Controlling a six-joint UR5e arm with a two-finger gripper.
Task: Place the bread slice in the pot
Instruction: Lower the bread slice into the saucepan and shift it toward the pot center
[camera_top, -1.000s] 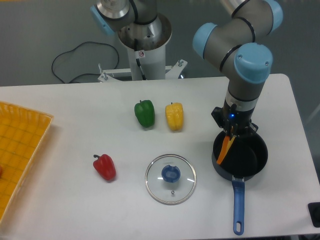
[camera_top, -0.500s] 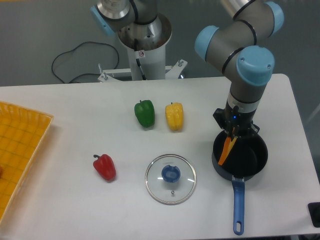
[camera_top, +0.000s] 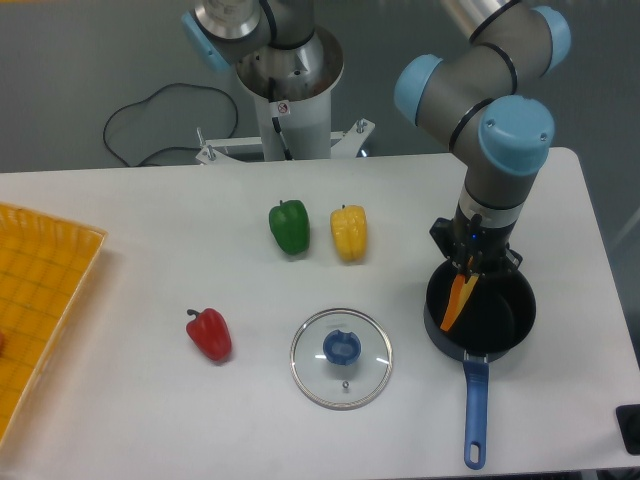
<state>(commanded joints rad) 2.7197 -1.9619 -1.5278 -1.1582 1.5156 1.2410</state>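
Note:
The pot (camera_top: 500, 322) is a small dark saucepan at the right of the table, its long blue handle pointing toward the front edge. The bread slice (camera_top: 460, 299) shows edge-on as a thin orange wedge hanging down inside the pot's left half. My gripper (camera_top: 471, 262) points straight down over the pot's rim and is shut on the slice's top end. Whether the slice's lower tip touches the pot's bottom cannot be told.
A round glass lid (camera_top: 341, 358) with a blue knob lies left of the pot. A green pepper (camera_top: 289, 226) and a yellow pepper (camera_top: 348, 232) stand mid-table, a red pepper (camera_top: 209, 334) at front left. An orange-yellow tray (camera_top: 40, 300) lies at the left edge.
The gripper and the slice have shifted slightly to the right over the pot. The other objects stay where they were.

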